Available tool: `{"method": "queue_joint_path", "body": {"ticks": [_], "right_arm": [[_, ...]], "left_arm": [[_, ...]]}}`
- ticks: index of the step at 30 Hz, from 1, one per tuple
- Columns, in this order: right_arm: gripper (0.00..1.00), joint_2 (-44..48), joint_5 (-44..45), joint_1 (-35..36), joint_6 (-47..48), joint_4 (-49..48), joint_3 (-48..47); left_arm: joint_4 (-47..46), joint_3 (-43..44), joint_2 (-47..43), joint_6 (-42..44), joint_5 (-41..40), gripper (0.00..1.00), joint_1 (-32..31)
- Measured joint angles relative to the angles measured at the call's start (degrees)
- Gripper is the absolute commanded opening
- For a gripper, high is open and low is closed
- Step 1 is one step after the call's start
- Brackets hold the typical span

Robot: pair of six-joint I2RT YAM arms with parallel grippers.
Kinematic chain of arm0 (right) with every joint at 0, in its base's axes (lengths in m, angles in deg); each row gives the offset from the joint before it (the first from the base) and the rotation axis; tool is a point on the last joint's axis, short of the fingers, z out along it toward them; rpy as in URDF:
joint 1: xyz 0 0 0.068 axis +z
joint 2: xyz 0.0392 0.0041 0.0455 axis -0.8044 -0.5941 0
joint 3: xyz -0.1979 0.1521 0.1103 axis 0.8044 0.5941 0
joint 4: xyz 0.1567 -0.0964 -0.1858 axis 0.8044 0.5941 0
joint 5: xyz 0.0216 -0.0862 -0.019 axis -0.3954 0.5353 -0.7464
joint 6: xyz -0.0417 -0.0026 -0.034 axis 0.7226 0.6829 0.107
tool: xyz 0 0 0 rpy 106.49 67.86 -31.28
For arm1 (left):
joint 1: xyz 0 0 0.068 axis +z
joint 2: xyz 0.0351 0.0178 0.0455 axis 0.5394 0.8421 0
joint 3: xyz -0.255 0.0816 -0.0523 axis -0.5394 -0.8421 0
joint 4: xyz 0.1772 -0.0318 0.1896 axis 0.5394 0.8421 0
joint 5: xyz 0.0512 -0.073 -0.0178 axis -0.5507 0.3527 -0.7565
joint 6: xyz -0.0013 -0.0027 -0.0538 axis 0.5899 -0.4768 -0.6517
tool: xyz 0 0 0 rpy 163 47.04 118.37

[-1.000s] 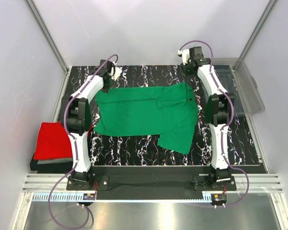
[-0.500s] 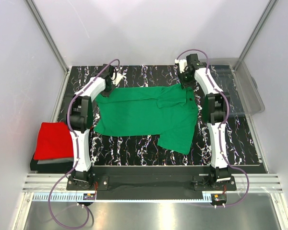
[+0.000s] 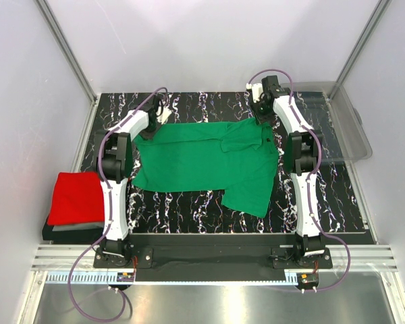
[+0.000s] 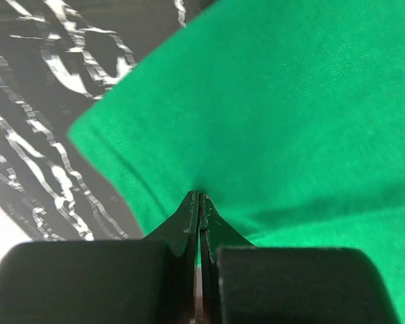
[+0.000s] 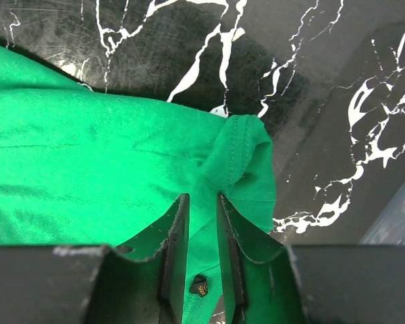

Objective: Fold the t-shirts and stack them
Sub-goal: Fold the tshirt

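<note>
just off the desk's (image 3: pixel 189 111) near left corner: red shirt (image 3: pixel 74 196) sits folded on a grey shirt (image 3: pixel 77 227), so 2 look done & stacked. mid desk: green shirt (image 3: pixel 202 158) lies spread out, unfolded. far edge: left gripper (image 4: pixel 198 197) is pressed together on its far left corner. right gripper (image 5: pixel 202 197) straddles cloth by the collar w/ a narrow gap, can't tell if it grips. left, i reckon: fold the green, stack it.

No text is legible (small black tag (image 5: pixel 198 287) too blurred).
</note>
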Motion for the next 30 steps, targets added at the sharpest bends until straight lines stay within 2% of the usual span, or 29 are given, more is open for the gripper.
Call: {"method": "queue_joint_path", "body": {"ticks": [24,27,28,30], "right_arm": [[0.29,-1.66,2.05,0.0,0.42,-2.54,-3.43],[0.25,-2.1,2.01,0.0,0.44,-2.51,-3.43],[0.17,-2.21,2.01,0.0,0.44,-2.51,-3.43],[0.11,-2.25,1.99,0.0,0.52,-2.51,-3.43]], "left_arm": [[-0.02,0.57,1.03,0.7,-0.59,0.0,0.13],[-0.02,0.57,1.03,0.72,-0.61,0.0,0.13],[-0.02,0.57,1.03,0.76,-0.59,0.0,0.13],[-0.02,0.57,1.03,0.83,-0.61,0.0,0.13]]}}
